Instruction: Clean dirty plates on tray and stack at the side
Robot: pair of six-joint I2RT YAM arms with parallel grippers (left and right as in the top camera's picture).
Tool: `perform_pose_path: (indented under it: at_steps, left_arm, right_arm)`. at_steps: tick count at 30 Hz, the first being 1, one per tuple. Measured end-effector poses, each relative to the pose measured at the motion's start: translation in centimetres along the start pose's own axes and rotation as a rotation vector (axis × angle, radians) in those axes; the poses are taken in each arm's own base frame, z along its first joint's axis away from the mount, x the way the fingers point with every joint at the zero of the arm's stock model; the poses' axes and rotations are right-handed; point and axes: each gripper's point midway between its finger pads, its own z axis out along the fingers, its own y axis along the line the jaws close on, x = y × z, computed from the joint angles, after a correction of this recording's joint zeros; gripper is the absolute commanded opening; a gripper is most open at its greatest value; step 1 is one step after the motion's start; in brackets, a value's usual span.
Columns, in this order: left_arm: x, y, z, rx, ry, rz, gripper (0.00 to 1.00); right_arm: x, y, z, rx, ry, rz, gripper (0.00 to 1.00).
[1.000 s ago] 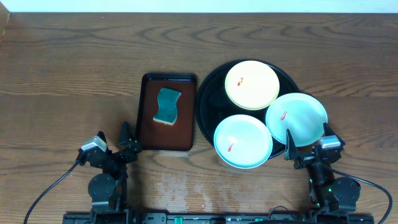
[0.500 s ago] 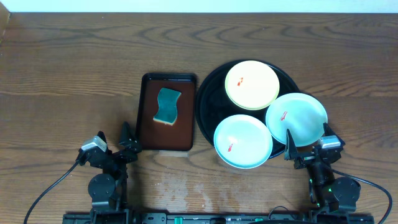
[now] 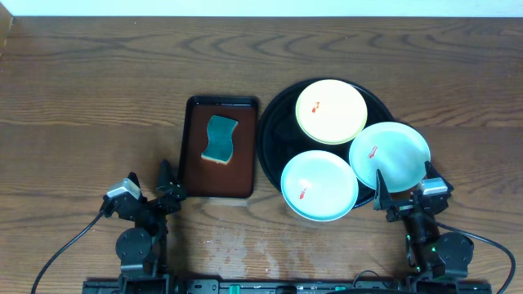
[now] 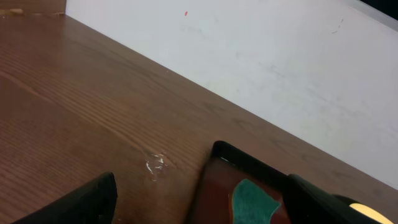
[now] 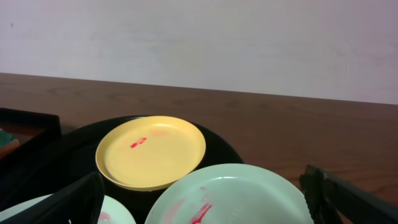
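A pale yellow plate (image 3: 330,110) and two mint-white plates (image 3: 319,185) (image 3: 389,157), all glossy, round and red-smeared, are lying on the round black tray (image 3: 274,131) on the wood-grain bench (image 3: 82,98), beside a wavy teal sponge (image 3: 220,139) in a rectangular brown tray (image 3: 196,163). The left hand (image 3: 149,183) and right hand (image 3: 404,183) are standing open, empty.

Overhead: you look straight down on the whole surface (image 3: 82,98), from well above. Left wrist: low, near the surface, facing the far wall (image 4: 249,62); shares the brown tray (image 4: 217,186) with overhead. Right wrist: low, facing the same wall across the yellow plate (image 5: 152,152), also seen overhead.
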Motion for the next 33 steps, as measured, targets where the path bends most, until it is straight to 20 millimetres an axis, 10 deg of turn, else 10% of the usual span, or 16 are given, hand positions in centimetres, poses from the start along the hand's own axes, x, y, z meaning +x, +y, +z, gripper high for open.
perform_pose_path:
  at_steps: [24, 33]
  left_arm:
    - [0.3, -0.7, -0.1, 0.037, 0.025, 0.001, 0.86]
    - [-1.1, -2.4, -1.9, 0.019, 0.21, 0.017, 0.86]
  right_arm:
    - [0.3, 0.1, -0.4, 0.002, 0.056, 0.121, 0.99]
    - [-8.0, -0.5, -1.2, 0.033, 0.136, 0.158, 0.99]
